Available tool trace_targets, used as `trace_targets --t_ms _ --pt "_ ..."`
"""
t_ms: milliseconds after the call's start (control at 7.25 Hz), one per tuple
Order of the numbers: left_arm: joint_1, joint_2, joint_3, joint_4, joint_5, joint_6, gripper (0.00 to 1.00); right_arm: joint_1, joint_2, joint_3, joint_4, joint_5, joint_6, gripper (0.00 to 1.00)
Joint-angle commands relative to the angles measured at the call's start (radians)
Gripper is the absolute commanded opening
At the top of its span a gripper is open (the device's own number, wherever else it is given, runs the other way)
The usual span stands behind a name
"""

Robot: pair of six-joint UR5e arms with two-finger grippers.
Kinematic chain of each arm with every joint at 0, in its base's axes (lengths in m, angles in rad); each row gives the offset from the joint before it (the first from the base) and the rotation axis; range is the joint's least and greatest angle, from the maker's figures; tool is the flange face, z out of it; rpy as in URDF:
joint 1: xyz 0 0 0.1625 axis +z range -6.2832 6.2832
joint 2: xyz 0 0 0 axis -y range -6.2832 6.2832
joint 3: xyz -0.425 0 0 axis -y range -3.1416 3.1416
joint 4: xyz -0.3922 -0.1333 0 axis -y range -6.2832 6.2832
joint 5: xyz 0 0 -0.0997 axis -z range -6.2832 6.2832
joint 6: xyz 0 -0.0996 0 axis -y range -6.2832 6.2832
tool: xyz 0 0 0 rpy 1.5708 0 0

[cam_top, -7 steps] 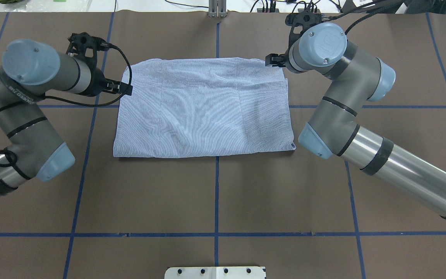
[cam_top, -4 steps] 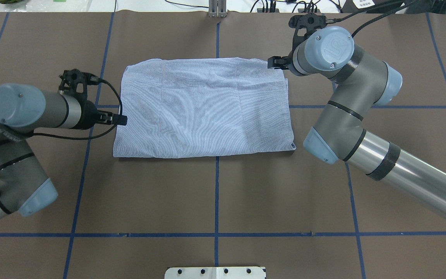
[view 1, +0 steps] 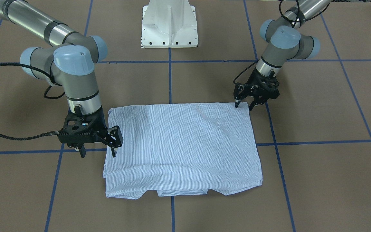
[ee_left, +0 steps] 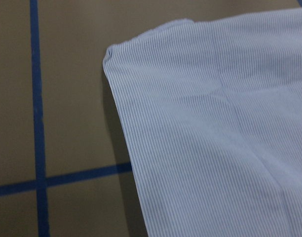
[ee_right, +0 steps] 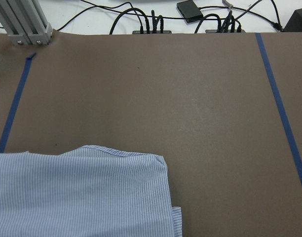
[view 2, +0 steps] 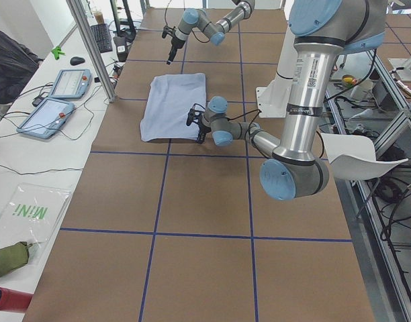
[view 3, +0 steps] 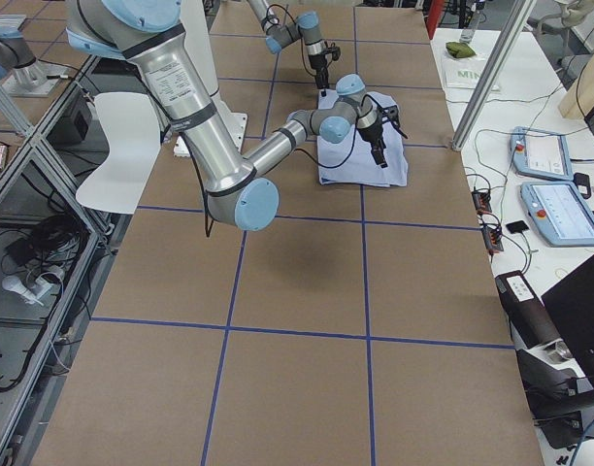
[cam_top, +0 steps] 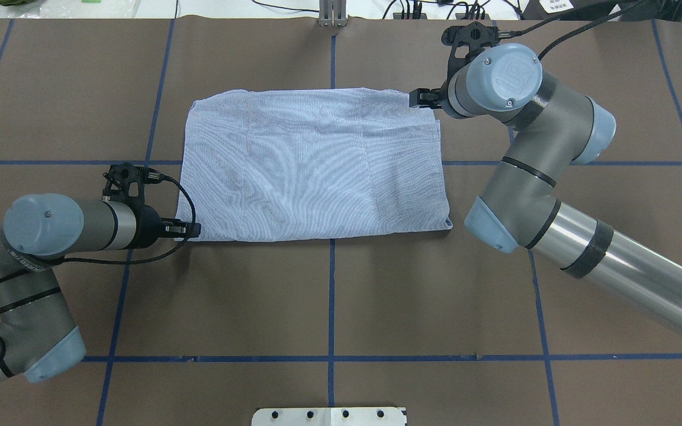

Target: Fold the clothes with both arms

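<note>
striped shirt (cam_top: 314, 168) lies folded flat, centred on the tabletop (cam_top: 329, 296). left hand (view 1: 243, 106): spread, empty, at its near left corner. right hand (view 1: 98, 152): spread wide, empty, at its far right edge. side bag (view 2: 31, 213) reads "mini".

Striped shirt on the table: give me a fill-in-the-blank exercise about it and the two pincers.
1. The folded striped shirt lies flat on a brown table marked with a grid of ____ tape.
2. The left pincer and the right pincer both stand ____, gripping nothing.
3. The pincer at the shirt corner nearer the robot is the ____ one.

Missing words: blue; open; left
</note>
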Motion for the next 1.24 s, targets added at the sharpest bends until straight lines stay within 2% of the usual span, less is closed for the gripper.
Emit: trace_targets --t_ms 0,414,552,690,828,966,1103 --pt "0.005 -0.002 -0.014 -0.001 0.0 -0.006 0.0 -0.002 0.0 0.0 0.0 0.0 0.001 1.0" --pt "-0.004 0.017 -0.071 0.01 0.0 0.009 0.0 -0.012 0.0 0.0 0.002 0.0 0.001 1.0" --pt "-0.017 0.027 -0.059 0.012 0.005 0.017 0.0 -0.021 0.0 0.0 0.002 -0.001 0.001 1.0" --pt "-0.084 0.024 -0.035 0.016 0.006 0.097 0.0 -0.028 0.0 0.001 0.003 -0.001 0.006 1.0" --pt "-0.159 0.012 0.019 0.016 0.006 0.18 0.0 -0.031 -0.002 0.001 0.003 -0.001 0.012 1.0" --pt "-0.235 -0.05 0.106 0.018 0.005 0.255 0.0 -0.037 0.0 0.004 0.003 -0.001 0.016 1.0" --pt "-0.298 -0.153 0.242 0.018 0.006 0.317 0.0 -0.044 -0.002 0.016 0.002 -0.003 0.019 1.0"
